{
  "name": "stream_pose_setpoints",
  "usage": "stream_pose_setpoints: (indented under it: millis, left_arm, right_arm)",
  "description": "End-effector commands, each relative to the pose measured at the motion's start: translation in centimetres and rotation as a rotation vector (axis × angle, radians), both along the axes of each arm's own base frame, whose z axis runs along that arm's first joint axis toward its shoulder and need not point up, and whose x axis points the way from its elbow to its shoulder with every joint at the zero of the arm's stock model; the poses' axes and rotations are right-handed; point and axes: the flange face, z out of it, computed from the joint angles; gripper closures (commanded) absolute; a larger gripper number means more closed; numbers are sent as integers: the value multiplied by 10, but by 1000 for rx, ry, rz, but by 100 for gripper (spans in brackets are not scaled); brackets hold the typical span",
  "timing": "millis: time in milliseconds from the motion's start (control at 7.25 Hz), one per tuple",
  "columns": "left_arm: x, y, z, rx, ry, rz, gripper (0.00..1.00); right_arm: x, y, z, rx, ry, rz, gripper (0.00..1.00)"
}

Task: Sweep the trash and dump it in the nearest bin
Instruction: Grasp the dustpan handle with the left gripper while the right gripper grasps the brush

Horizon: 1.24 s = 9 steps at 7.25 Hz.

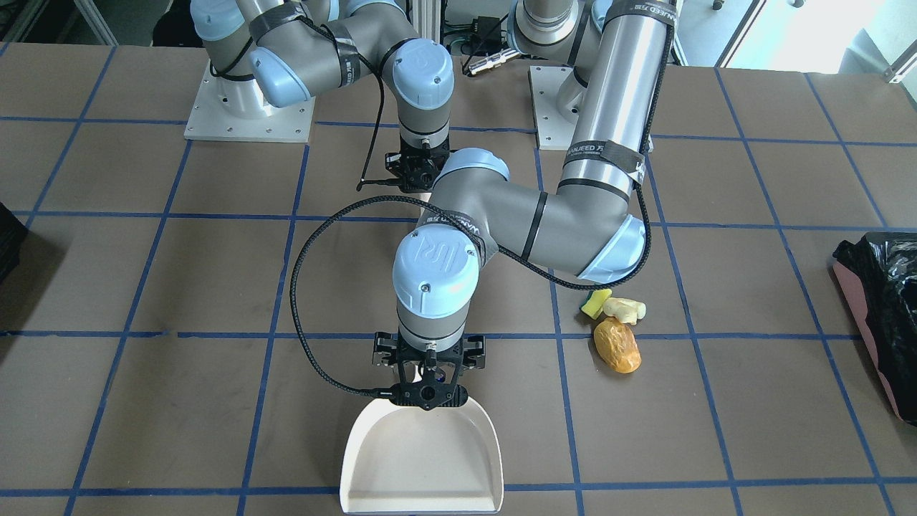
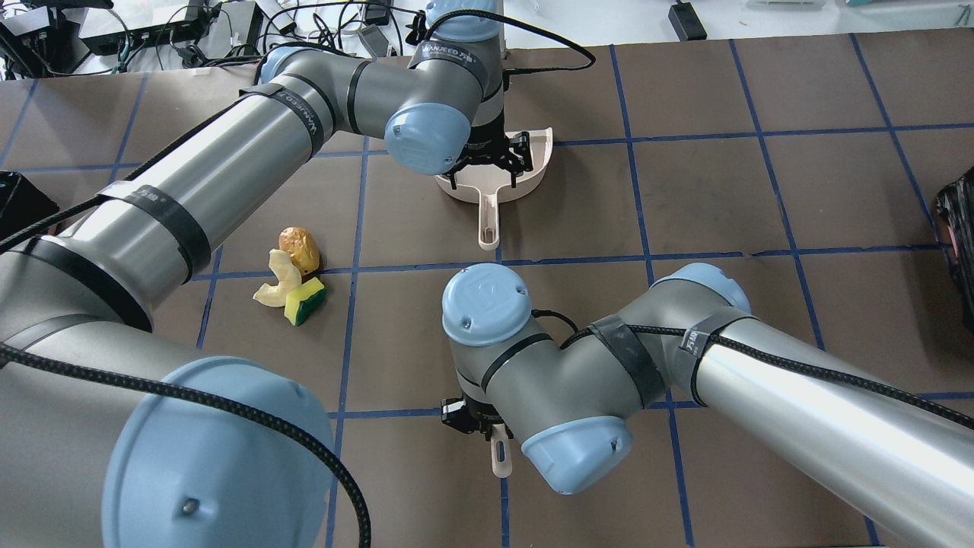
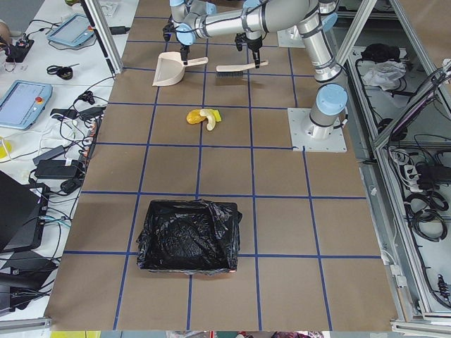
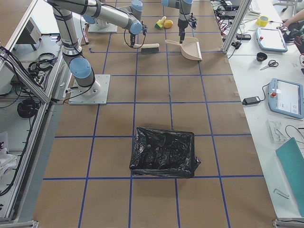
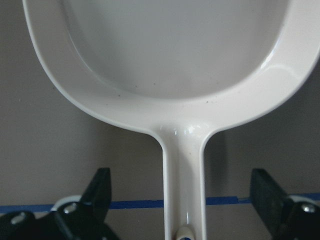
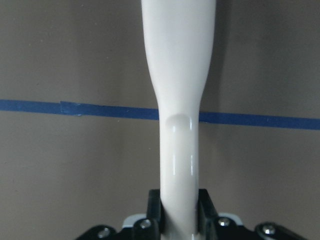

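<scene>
Under left claw (image 1: 428, 371), dustpan (image 1: 423, 459) handle toward robot

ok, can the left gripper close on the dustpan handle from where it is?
Not yet: the left gripper is open, its fingers too high above the dustpan handle, not touching it, nothing else between.

dustpan (image 5: 175, 55): shining, glossy cream plastic
brush handle (image 6: 181, 75): gleaming, smooth glossy plastic
bin bag (image 1: 888, 287): glinting, crinkled black plastic
counter (image 1: 215, 272): looking matt brown
</scene>
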Motion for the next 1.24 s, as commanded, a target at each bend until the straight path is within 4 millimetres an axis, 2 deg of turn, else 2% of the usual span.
stream_pose_setpoints:
  millis: [0,276,414,828,966,1103]
  left_arm:
    - [1,31,-13,31,-9,-21,3]
    - [4,32,-17,40,-12,-18,16]
    - [2,33,-18,40,-12,-23,22]
    - [-2,35,-18,53,21,-21,31]
    - [-4,35,-15,52,33,-22,48]
    - [-3,35,-18,56,31,-20,58]
  right_arm:
    - [-3,3,9,-5,7,-49,100]
    - [-8,10,20,1,28,-127,100]
    - [-8,12,23,1,48,-252,100]
    - [-7,12,25,-1,85,-468,100]
    - [-7,12,25,-1,99,-530,100]
    - [-7,12,25,-2,107,-580,100]
